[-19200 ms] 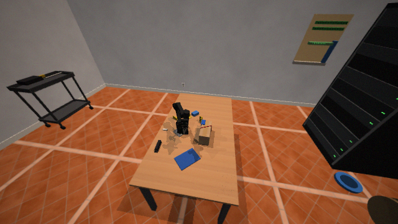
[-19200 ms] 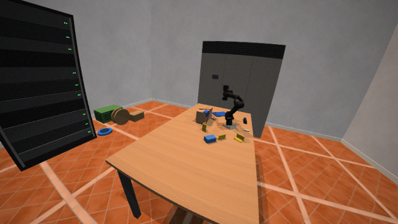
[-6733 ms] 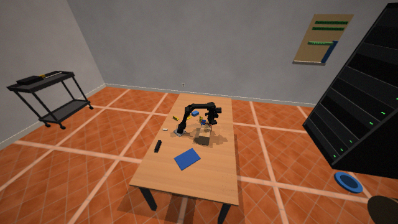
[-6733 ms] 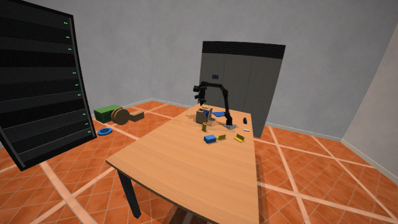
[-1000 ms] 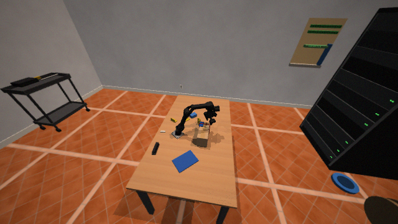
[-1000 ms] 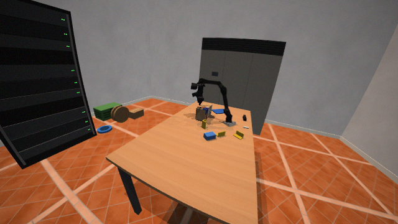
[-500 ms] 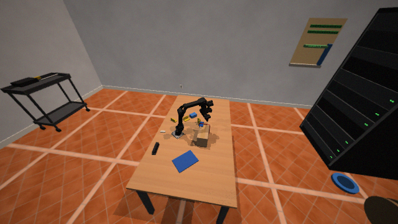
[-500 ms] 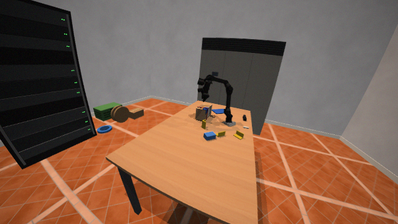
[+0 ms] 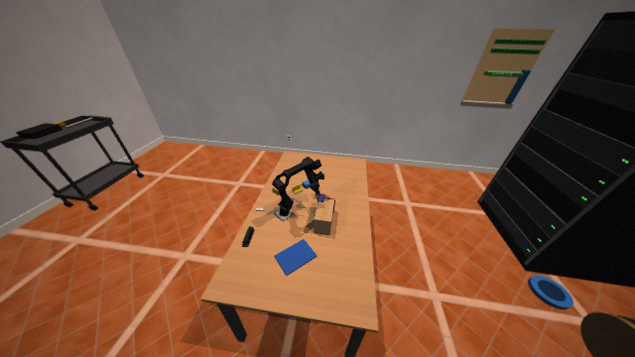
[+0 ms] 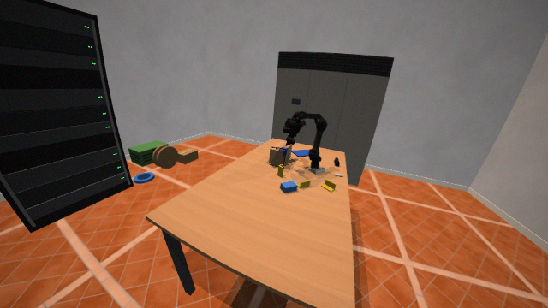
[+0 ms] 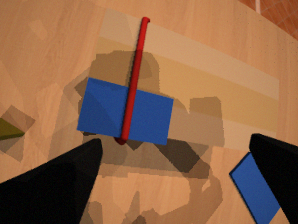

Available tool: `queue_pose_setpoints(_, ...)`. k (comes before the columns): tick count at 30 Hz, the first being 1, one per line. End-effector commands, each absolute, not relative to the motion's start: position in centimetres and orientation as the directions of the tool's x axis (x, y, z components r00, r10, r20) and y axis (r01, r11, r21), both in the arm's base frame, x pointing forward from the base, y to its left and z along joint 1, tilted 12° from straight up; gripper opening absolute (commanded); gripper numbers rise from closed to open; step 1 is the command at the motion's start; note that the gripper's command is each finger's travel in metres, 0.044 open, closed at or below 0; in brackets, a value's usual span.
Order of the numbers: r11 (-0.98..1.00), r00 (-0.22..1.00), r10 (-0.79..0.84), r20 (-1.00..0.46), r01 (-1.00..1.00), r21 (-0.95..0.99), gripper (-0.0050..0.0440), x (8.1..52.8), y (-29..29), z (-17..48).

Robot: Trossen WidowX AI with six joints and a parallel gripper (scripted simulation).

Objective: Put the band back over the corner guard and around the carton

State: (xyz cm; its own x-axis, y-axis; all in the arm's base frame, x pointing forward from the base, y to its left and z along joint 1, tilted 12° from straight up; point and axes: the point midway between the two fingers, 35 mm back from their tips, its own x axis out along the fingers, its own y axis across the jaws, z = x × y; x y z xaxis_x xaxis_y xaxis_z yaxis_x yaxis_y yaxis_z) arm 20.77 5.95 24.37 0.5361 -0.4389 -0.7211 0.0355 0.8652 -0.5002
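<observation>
A tan carton (image 9: 323,220) stands on the table to the right of the arm's base; it also shows in the exterior view (image 10: 278,156). In the wrist view a blue corner guard (image 11: 123,111) lies on the carton's top (image 11: 200,79). A thin red band (image 11: 135,76) runs straight across the guard and on over the carton top. My gripper (image 11: 176,143) is open and empty above the carton. Its two black fingers stand wide on either side and touch neither band nor guard. The band's course down the carton's sides is hidden.
A flat blue sheet (image 9: 296,256) lies nearer the table's front. A black bar (image 9: 247,236) and a small white piece (image 9: 259,209) lie left of the arm's base (image 9: 284,214). A blue block (image 10: 288,186) and yellow angle pieces (image 10: 329,186) lie beyond the arm.
</observation>
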Motion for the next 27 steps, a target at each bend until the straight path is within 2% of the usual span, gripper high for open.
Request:
queue_pose_setpoints(1,0.848,0.599,-0.475,-0.644,0.117,-0.517,0.0440,19.8,5.8,23.9)
queue_pose_setpoints(9,0.864,0.781,-0.442,-0.441,0.239,-0.442,0.0440,18.1,5.6,22.7)
queue_pose_setpoints(16,0.917,0.902,-0.336,-0.270,0.248,-0.312,0.0440,17.1,5.8,21.8)
queue_pose_setpoints(23,0.960,0.958,-0.239,-0.160,0.209,-0.184,0.0440,16.5,6.0,21.3)
queue_pose_setpoints(27,0.965,0.961,-0.231,-0.152,0.206,-0.161,0.0440,16.4,6.0,21.2)
